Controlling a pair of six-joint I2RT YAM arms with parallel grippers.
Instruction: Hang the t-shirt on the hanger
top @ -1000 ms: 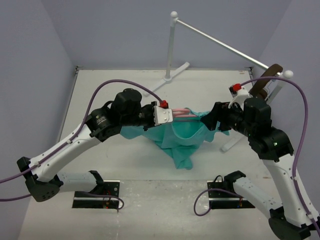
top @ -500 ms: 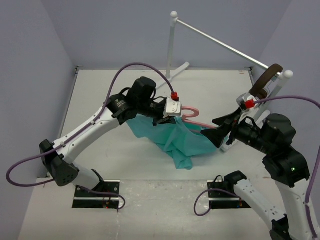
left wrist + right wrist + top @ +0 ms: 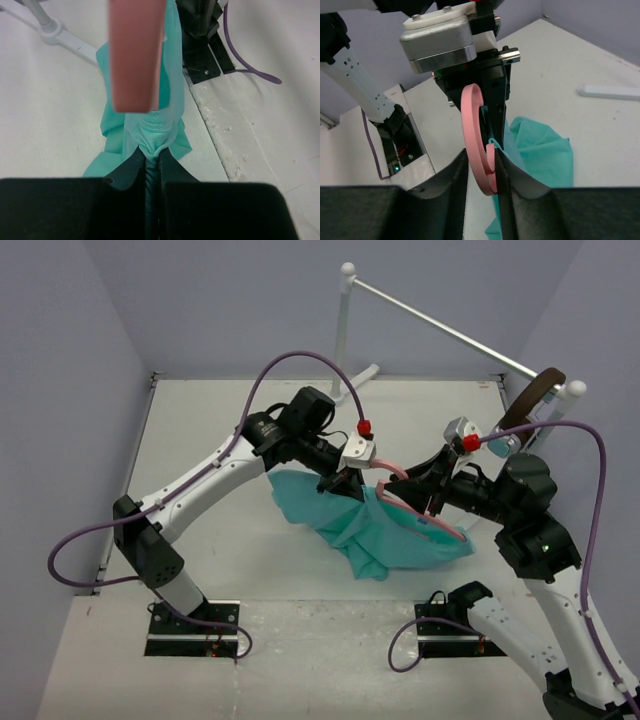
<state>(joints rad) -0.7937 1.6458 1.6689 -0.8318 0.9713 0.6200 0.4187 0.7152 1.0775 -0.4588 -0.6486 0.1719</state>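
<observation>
The teal t-shirt [image 3: 380, 535] hangs bunched over the table between the two arms. My left gripper [image 3: 340, 480] is shut on a gathered fold of the t-shirt [image 3: 155, 130] near its collar, and cloth fills the gap between the jaws [image 3: 152, 155]. The pink hanger [image 3: 392, 468] pokes out of the cloth, and one pink arm [image 3: 440, 525] shows along the shirt's right edge. In the right wrist view the hanger's curved hook [image 3: 472, 130] sits between the fingers of my right gripper [image 3: 482, 165], which is closed on it. The rest of the hanger is hidden in the t-shirt [image 3: 540, 150].
A white rail stand [image 3: 343, 330] rises at the back, and its bar runs to the right, where brown-banded headphones [image 3: 530, 400] hang. The two arm bases [image 3: 195, 625] sit at the near edge. Purple cables loop above both arms.
My right gripper has swung in from the right and closed on the hanger's hook. The left arm has moved right and down with the shirt, which now spreads further right.
</observation>
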